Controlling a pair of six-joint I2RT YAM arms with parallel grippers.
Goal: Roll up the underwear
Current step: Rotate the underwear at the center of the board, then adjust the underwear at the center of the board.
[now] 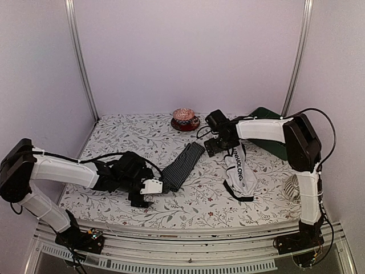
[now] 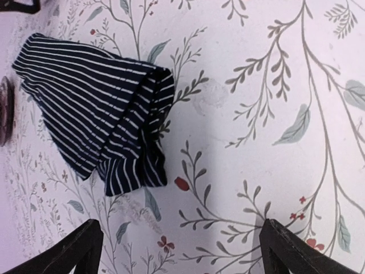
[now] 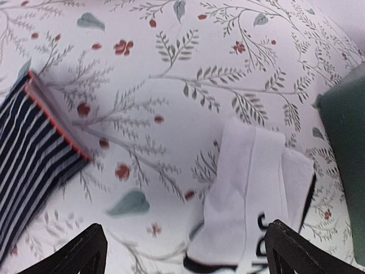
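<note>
- Underwear: two pieces lie on the worktop [image 1: 125, 137], well apart from each other, and neither is rolled.
- The striped brief [image 1: 183, 165] is a long folded strip. It runs on a diagonal from just beside my left tool [image 1: 153, 189] up towards the middle of the worktop.
- From the left wrist, the striped brief [image 2: 97, 131] sits ahead and to the left of the left tool [image 2: 182, 257]. Its nearer end is doubled over on itself. Bare floral cloth shows between it and the fingers [image 2: 74, 254].
- The left tool is released, jaws spread wide with nothing between them, and it hangs low over the worktop.
- The white brief [image 1: 239, 171] lies lengthwise on the right side. It runs from under my right tool [image 1: 219, 144] down towards the near edge, with its black lettering facing up.
- From the right wrist, the white brief [image 3: 251, 188] is folded into a narrow band, with black trim and part of the lettering at its lower end. The far end of the striped brief [image 3: 28, 154] shows at the left with a red edge.
- The right tool [image 3: 182, 251] is released too, jaws wide apart above the white brief's upper end and gripping nothing. I cannot tell whether a finger [image 3: 296, 251] touches the cloth.
- A small bowl on a saucer [image 1: 185, 119] stands at the back of the worktop.
- A dark green thing [image 1: 268, 114] sits behind the right arm.
</note>
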